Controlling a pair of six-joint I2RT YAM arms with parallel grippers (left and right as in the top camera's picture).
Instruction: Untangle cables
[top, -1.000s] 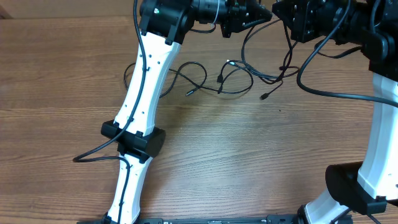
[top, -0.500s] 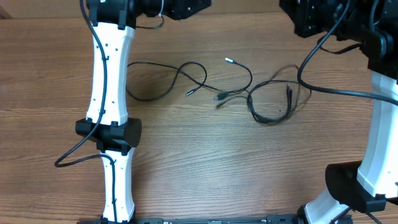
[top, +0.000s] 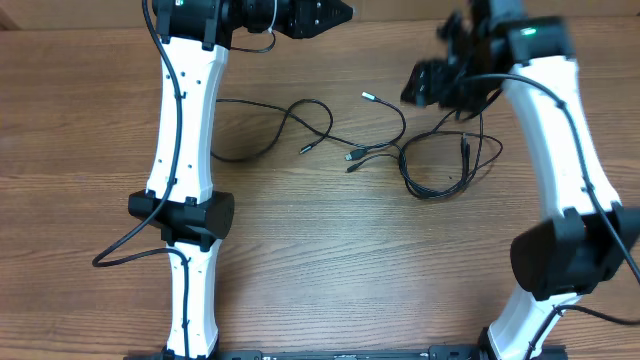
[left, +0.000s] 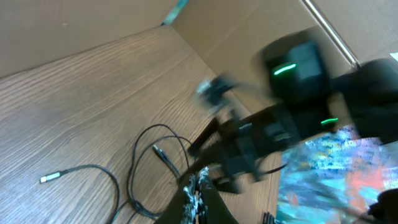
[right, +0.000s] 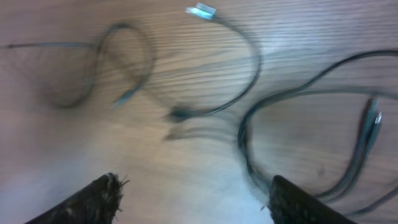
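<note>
- Cables (top: 432, 196) are lying loose on the wooden table (top: 330, 280) between the two arms, running as thin black strands from a wavy one at the left to a round loop at the right
- Judging by how they are curling and draping flat, the cables are looking light, soft and floppy, so a pull on one strand is likely to drag its neighbours wherever they are crossing
- Plug ends are looking like the firmest places to pinch: the whitish plug (top: 367, 97) is lying apart towards the back, and a dark plug (top: 303, 150) is finishing the left strand clear of the rest
- Jackets on the strands are appearing smooth and round, so they are probably going to slip a little in a pinch, while the table is showing a matt wood grain
- Over the cables the right gripper (right: 196, 202) is hanging with its fingers (right: 93, 199) spread wide and carrying nothing
- At the back of the table the left gripper (left: 196, 193) is sitting away from the cables, its tips seeming pressed together with nothing between them, though that view is blurring
</note>
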